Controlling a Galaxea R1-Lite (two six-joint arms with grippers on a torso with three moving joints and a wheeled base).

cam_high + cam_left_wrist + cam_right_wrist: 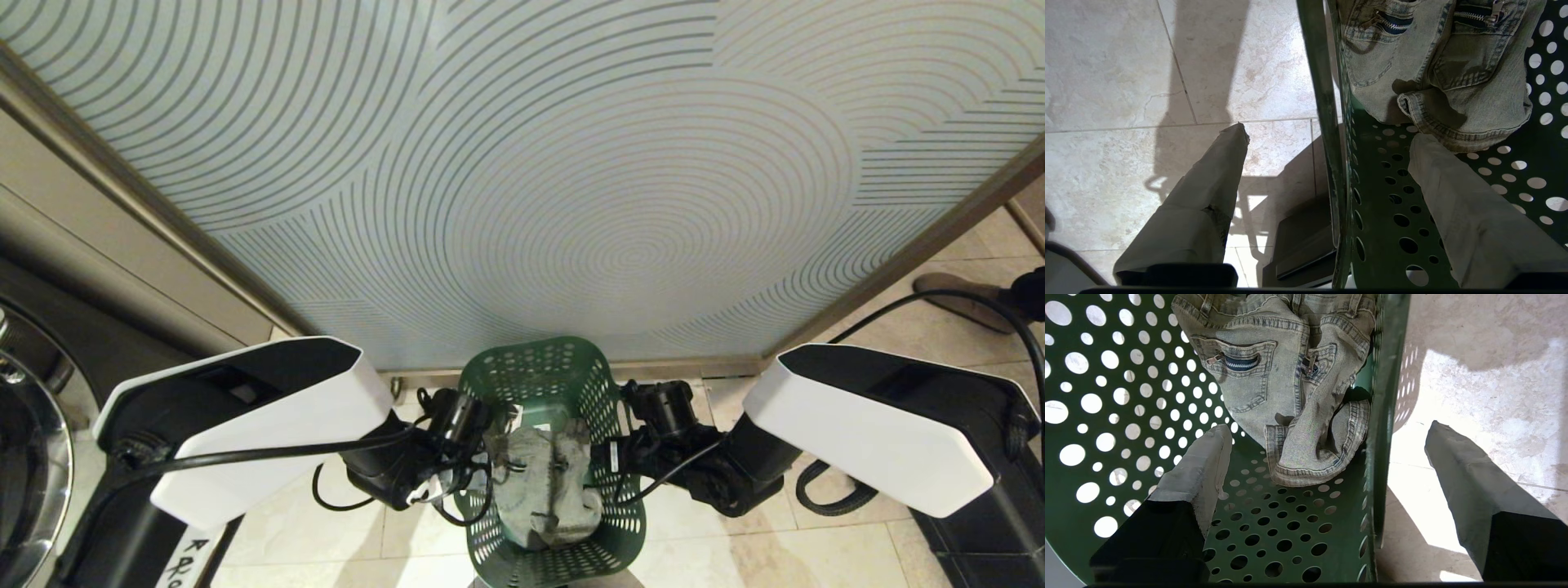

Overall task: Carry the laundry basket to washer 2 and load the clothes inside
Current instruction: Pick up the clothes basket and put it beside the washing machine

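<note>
We note frosted panel (571,163) with concentric grey line pattern filling most of head view, set in brown frame (898,253). We see beige marbled tile floor (775,555) below, grout lines visible; same tiles (1126,81) in left wrist view. Brown shoe (955,294) on floor at far right, beside frame. Beige cabinet front (65,220) at left.

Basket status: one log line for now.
left gripper open astride basket wall | right gripper open, same | clothes inside
</note>
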